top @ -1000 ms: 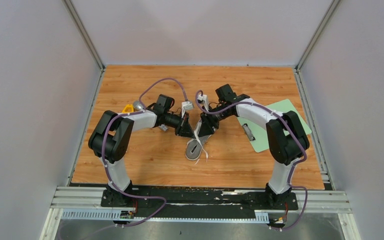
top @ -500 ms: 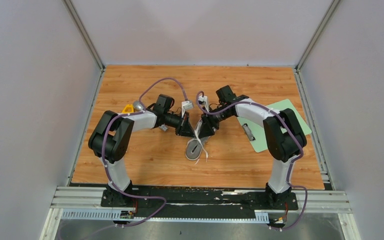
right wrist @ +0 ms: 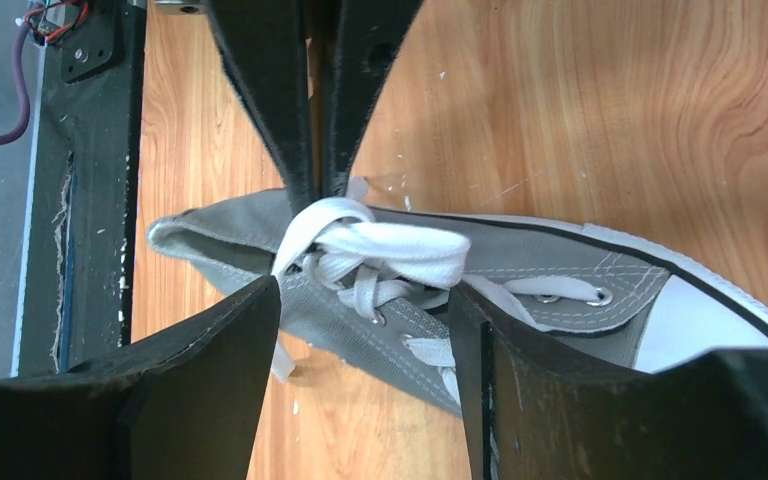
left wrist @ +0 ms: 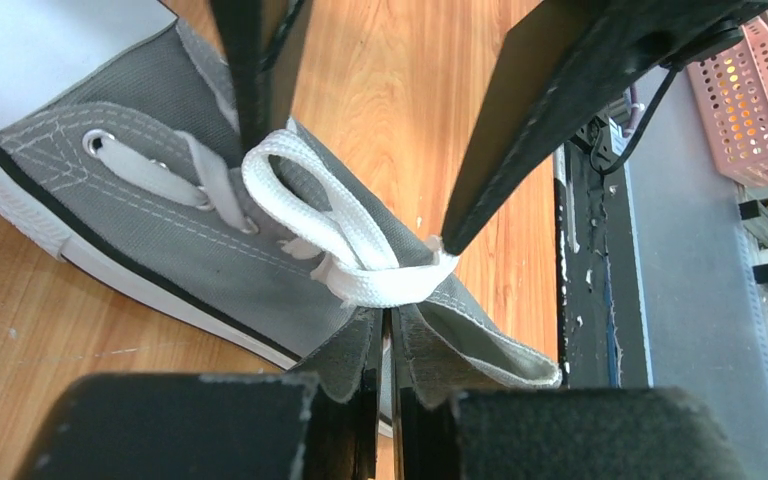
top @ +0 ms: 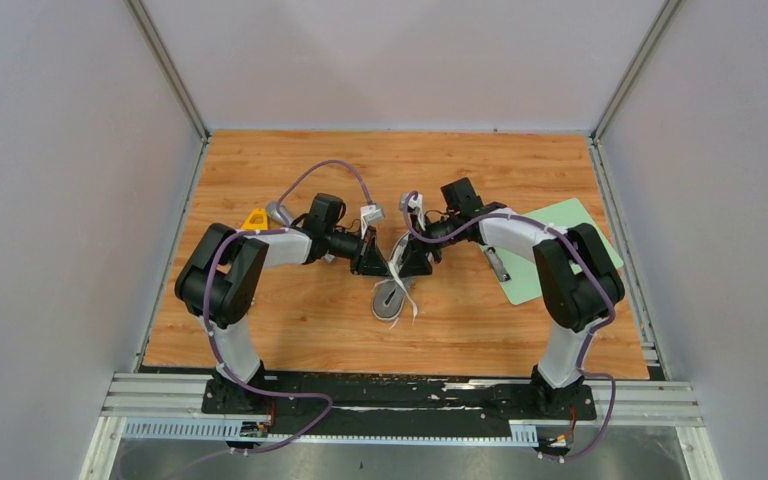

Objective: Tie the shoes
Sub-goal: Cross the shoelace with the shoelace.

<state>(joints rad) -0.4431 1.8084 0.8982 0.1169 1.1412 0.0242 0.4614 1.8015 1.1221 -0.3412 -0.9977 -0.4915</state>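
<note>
A small grey sneaker [top: 389,299] with a white toe cap [right wrist: 705,330] lies on the wooden table, toe toward the right in the right wrist view. Its white laces form a loop [right wrist: 385,245] over the tongue. My left gripper [left wrist: 387,322] is shut on one end of that lace loop [left wrist: 360,255], its fingers [right wrist: 310,110] pinching it from above in the right wrist view. My right gripper [right wrist: 360,295] stands open, straddling the loop's other end without gripping it. Both grippers [top: 390,260] meet over the shoe.
A pale green mat [top: 570,235] with a small metal object [top: 497,262] lies at the right. A yellow piece [top: 255,217] and a grey one [top: 278,210] sit behind the left arm. Grey walls enclose the table; a pink basket [left wrist: 750,90] stands off the table.
My right gripper has opened further. Both wrists have barely shifted; the shoe has stayed in place.
</note>
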